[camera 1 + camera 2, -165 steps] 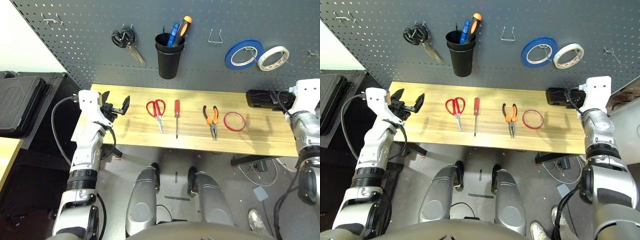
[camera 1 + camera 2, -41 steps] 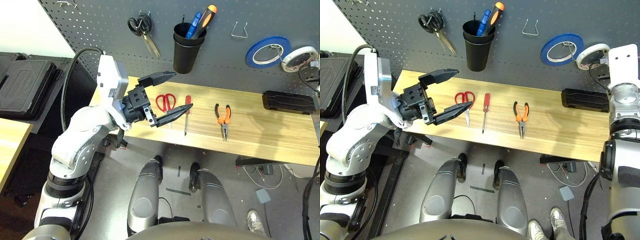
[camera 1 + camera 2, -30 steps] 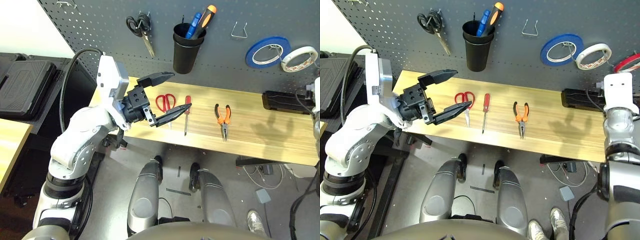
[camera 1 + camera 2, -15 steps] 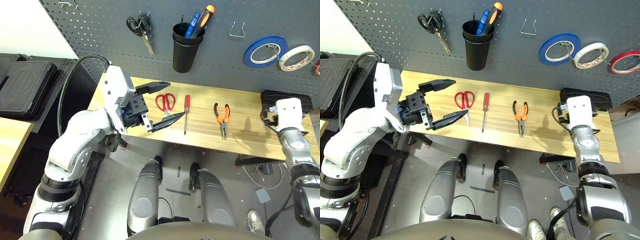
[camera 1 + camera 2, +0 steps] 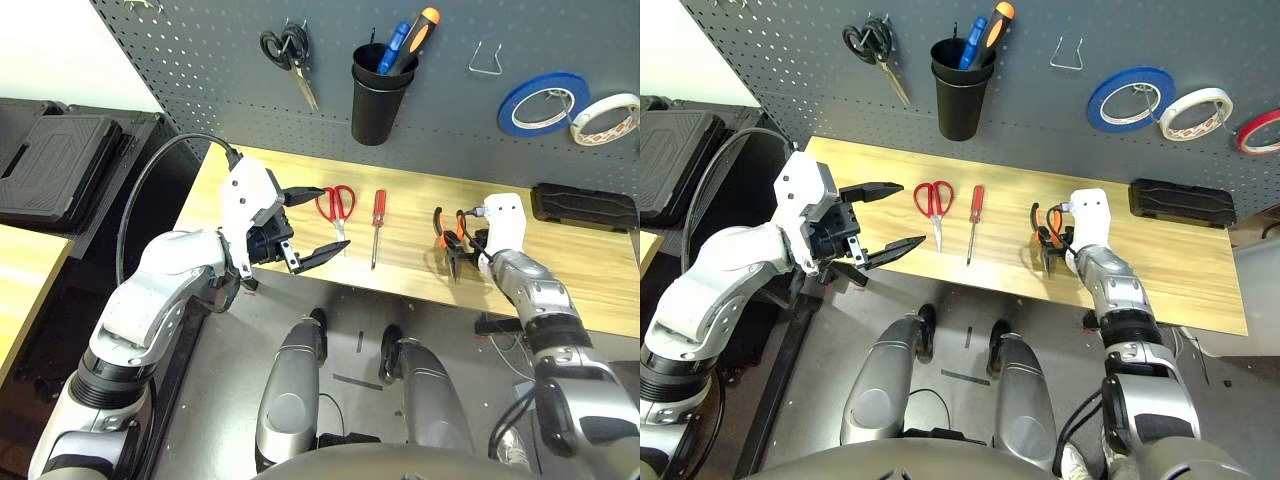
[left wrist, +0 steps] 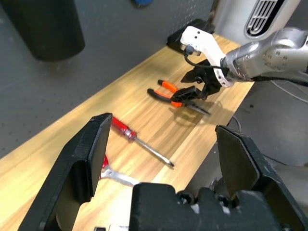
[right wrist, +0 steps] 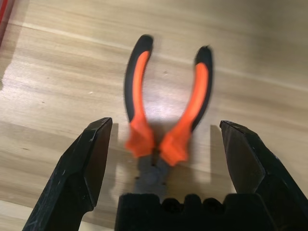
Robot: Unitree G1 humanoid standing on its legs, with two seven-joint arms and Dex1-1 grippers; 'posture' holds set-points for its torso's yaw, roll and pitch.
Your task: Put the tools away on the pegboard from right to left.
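On the counter (image 5: 560, 285), the right gripper (image 7: 161, 159) sits low over the pliers (image 7: 166, 118), jaws spread wide with one finger on each side of the handles, not gripping them, far as I can see. Pliers lie flat, long axis running front to back, nose toward the robot, handles toward the pegboard (image 5: 200, 70). Left gripper (image 5: 305, 225) hovers near the red scissors (image 5: 337, 205), jaws wide open, holding nothing. Screwdriver (image 5: 376, 225) lies between scissors and pliers.
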